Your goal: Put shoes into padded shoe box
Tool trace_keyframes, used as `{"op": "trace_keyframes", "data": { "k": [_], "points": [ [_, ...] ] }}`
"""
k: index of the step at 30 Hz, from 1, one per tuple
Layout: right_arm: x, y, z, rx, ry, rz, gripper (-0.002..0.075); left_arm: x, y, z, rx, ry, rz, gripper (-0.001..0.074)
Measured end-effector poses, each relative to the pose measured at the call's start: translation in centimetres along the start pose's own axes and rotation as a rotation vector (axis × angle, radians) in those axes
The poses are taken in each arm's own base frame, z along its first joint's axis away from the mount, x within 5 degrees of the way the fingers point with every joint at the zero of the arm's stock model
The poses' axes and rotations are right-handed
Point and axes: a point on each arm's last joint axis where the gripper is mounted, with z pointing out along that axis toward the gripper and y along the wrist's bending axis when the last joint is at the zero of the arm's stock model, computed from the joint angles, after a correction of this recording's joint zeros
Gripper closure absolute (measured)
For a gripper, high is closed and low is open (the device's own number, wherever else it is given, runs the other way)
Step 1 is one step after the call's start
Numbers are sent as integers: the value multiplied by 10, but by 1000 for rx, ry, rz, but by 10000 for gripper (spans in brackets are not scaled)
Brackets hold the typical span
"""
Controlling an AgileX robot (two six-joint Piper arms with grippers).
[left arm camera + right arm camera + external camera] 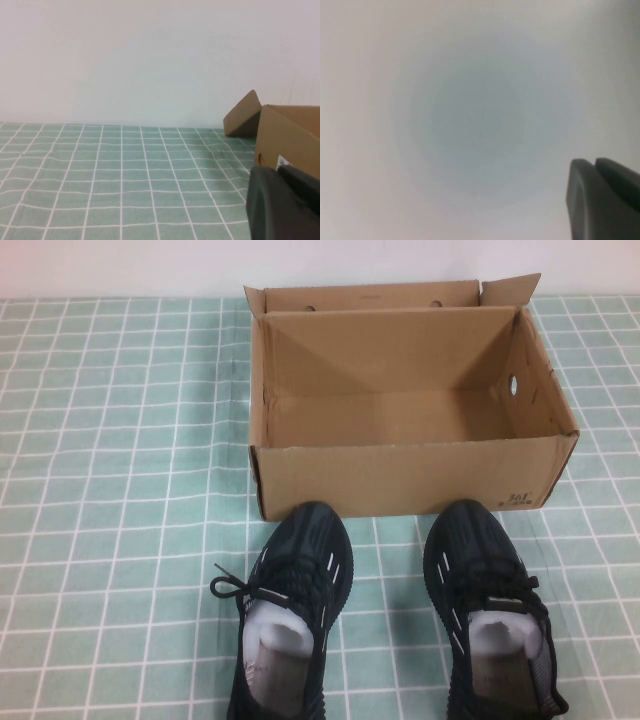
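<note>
Going left to right, we see the left gripper (282, 202) only in its own wrist view, a dark part low over the green-and-white checked tablecloth (120, 490) beside the box wall; it is shut on nothing. The left black knit lace-up sneaker (290, 610) stands just in front of the open brown corrugated cardboard shoe box (400, 475), toe nearly at its front wall, and the right black knit sneaker (490, 610) stands near it, likewise pointed at the box. The box holds nothing, so we judge the task not begun: both shoes remain to be placed. The right gripper (602, 197) faces only a blank pale surface, shut on nothing. Both heels are cut off.
</note>
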Motion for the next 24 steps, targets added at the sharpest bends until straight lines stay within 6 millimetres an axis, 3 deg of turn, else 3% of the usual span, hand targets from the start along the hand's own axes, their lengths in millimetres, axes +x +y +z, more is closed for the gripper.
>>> {"op": "trace_keyframes", "data": {
  "k": [4, 11, 13, 17, 21, 24],
  "points": [
    [-25, -6, 8, 48, -149, 193, 734, 0, 0, 0, 0, 0, 0, 739],
    [-83, -6, 38, 58, -163, 228, 733, 0, 0, 0, -2, -5, 0, 739],
    [-99, -6, 46, 81, -86, 269, 733, 0, 0, 0, -2, -5, 0, 739],
    [-110, -8, 59, 160, 173, 281, 734, 0, 0, 0, -2, -5, -2, 739],
    [-108, -11, 74, 218, 381, 298, 733, 0, 0, 0, -2, -5, -2, 739],
    [-94, -14, 86, 261, 570, 329, 734, 0, 0, 0, -2, -5, -2, 739]
  ]
}}
